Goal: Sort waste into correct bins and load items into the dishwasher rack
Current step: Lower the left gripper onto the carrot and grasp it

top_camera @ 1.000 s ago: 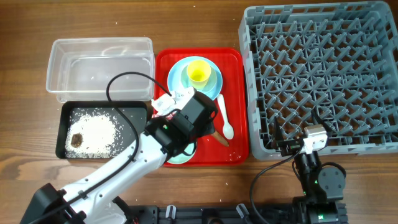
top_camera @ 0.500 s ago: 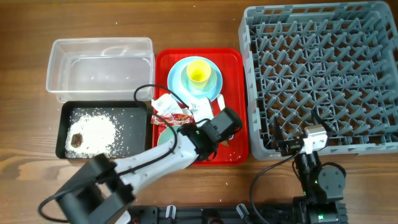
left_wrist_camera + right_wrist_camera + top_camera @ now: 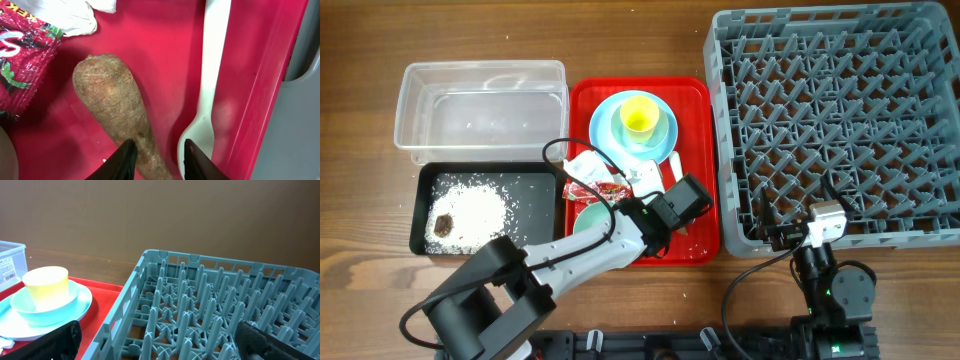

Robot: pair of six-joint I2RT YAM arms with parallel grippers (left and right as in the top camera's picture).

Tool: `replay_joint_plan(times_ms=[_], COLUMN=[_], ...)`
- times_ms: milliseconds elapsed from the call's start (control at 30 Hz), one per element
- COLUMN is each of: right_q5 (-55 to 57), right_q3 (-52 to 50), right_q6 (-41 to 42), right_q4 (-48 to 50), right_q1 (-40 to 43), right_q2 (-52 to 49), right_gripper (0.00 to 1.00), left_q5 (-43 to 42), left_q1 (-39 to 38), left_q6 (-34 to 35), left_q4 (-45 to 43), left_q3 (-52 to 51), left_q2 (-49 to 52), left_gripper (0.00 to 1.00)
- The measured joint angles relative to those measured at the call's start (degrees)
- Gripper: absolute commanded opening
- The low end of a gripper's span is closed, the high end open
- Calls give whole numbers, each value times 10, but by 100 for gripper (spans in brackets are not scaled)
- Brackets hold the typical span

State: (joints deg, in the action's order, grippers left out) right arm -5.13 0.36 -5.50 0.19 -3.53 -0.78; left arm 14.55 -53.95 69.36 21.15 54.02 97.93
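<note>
In the left wrist view, a brown sausage-like food piece (image 3: 112,100) lies on the red tray (image 3: 150,40) beside the white spoon (image 3: 212,75). My left gripper (image 3: 160,149) stands open astride its narrow end. One finger is against the piece and the other is over the spoon's bowl. From overhead, the left gripper (image 3: 678,212) hides the piece. The snack wrapper (image 3: 592,175) and tissue (image 3: 645,178) lie just behind it. My right gripper (image 3: 160,342) is wide open and empty at the dishwasher rack's (image 3: 840,120) front edge.
A yellow cup (image 3: 639,115) sits in a light blue bowl (image 3: 658,132) on a blue plate (image 3: 603,128) at the tray's back. A pale green bowl (image 3: 585,218) is at its front left. The clear bin (image 3: 480,68) is behind the black bin (image 3: 490,172), which holds rice crumbs.
My left arm swung right and down to the tray's front right, over the sausage piece, uncovering the wrapper and tissue. The right arm has not moved.
</note>
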Motion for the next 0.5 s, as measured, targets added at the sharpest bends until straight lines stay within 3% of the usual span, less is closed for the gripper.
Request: replay_joint_plan(times_ms=[300, 500], right_q5=[0, 0], right_q3=[0, 0], right_q6=[0, 0], right_q4=[0, 0], right_q1=[0, 0], right_q2=[0, 0], right_gripper=[100, 100], left_q5=[24, 34], left_q1=[6, 18], left_q6=[0, 0], left_q4=[0, 3], left_q3=[0, 1], left_q2=[-5, -70], left_gripper=[38, 39])
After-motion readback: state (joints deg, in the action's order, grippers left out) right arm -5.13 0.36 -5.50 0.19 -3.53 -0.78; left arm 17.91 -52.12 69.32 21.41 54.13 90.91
